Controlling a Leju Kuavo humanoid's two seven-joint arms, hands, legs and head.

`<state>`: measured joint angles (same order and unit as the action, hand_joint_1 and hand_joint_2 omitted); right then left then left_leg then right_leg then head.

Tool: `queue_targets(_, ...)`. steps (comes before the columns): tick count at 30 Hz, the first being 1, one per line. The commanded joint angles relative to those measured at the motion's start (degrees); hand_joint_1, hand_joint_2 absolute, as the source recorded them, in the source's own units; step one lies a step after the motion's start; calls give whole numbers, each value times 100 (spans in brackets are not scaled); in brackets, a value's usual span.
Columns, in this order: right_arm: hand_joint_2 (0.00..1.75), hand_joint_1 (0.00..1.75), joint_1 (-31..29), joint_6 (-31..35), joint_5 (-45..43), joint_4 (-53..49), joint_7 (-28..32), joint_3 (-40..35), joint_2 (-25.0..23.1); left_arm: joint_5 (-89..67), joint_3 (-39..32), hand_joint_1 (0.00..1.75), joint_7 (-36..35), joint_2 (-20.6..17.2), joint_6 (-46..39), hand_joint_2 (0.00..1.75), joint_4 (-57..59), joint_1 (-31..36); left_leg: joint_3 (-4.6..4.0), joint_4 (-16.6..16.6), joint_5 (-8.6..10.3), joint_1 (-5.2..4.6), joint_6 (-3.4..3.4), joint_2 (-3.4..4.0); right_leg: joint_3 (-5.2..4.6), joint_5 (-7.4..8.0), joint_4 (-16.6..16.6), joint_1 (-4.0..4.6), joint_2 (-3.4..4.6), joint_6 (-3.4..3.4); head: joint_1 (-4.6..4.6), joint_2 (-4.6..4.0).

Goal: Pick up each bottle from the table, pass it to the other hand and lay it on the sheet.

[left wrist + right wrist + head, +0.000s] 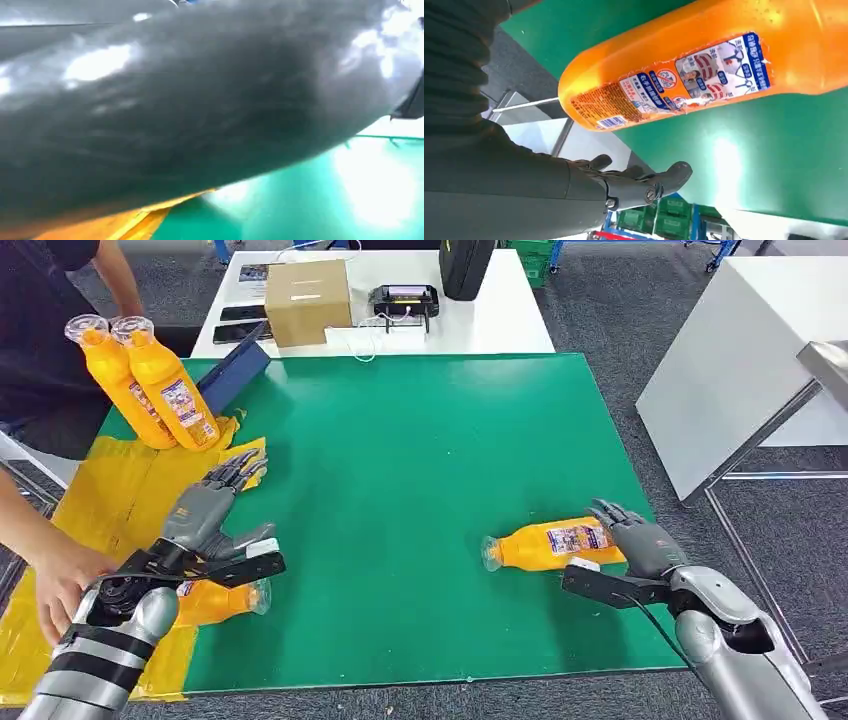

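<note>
An orange plastic bottle with a blue-and-white label lies on its side near the right edge of the green table, clear cap toward the middle. The right hand hovers at its base, fingers spread, holding nothing. The left hand hovers open over the yellow sheet, above another bottle lying there. Two more bottles stand by the far left corner.

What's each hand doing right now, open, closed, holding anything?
Left hand: open, fingers spread over the yellow sheet, holding nothing.
Right hand: open beside the lying orange bottle, at its base end, not gripping it.
</note>
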<state>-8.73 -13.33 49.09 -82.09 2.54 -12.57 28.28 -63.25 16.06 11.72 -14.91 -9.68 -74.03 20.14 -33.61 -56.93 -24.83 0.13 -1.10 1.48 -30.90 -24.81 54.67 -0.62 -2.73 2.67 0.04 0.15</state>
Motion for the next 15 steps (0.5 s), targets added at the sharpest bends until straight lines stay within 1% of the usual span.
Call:
queue_targets(1, 175, 0, -429, -23, 277, 753, 74, -410, 32, 1664, -750, 0, 287, 601, 810, 0, -191, -17, 7, -2, -1, 3, 4, -2, 7, 1, 0, 0, 25, -7, 2, 0)
queue_targets(3, 175, 0, -516, -23, 384, 922, 72, -476, 34, 2428, -947, 0, 356, 760, 1217, 0, -320, -45, 13, -4, -4, 3, 5, -5, 13, 0, 2, 0, 34, -9, 0, 0)
queue_targets(4, 175, 0, -578, -1, 489, 1035, 72, -528, 36, 2809, -1043, 0, 354, 848, 1399, 0, -422, -66, 4, -3, -1, 5, 3, 0, 6, 4, -3, 3, 24, -5, 2, 0)
queue_targets(7, 175, 0, -757, 26, 622, 1332, 85, -598, -10, 3644, -1191, 0, 277, 1023, 1765, 0, -716, -157, 3, -2, -1, 3, 2, 1, 5, 4, -3, 1, 23, -5, 2, 0)
queue_targets(10, 175, 0, -892, 28, 704, 1569, 99, -663, -51, 3871, -1123, 0, 245, 1045, 1848, 0, -934, -212, 11, -4, -4, -1, 3, 3, 11, 0, 1, -3, 36, -9, 2, 0)
queue_targets(12, 175, 0, -1019, 15, 777, 1788, 97, -746, -63, 3923, -1013, 0, 227, 1050, 1850, 0, -1053, -233, 3, -1, -1, 0, 2, 4, 4, 3, -2, 0, 20, -5, 0, 0)
queue_targets(13, 175, 0, -1063, 34, 789, 1899, 98, -754, -67, 3999, -967, 0, 210, 1056, 1880, 0, -1079, -240, 11, -1, -3, -1, 4, 4, 10, 1, -1, -2, 33, -9, 0, 0)
queue_targets(14, 175, 0, -1111, 39, 803, 1982, 105, -776, -64, 4004, -923, 0, 210, 1040, 1882, 0, -1092, -238, 7, 1, 0, 0, 3, 1, 8, 2, -4, 0, 20, -6, 2, 0)
queue_targets(15, 175, 0, -1135, 38, 806, 2024, 105, -783, -65, 4006, -909, 0, 210, 1037, 1883, 0, -1096, -236, 14, -3, -4, 1, 6, 2, 13, 0, 0, 0, 35, -11, 0, 0)
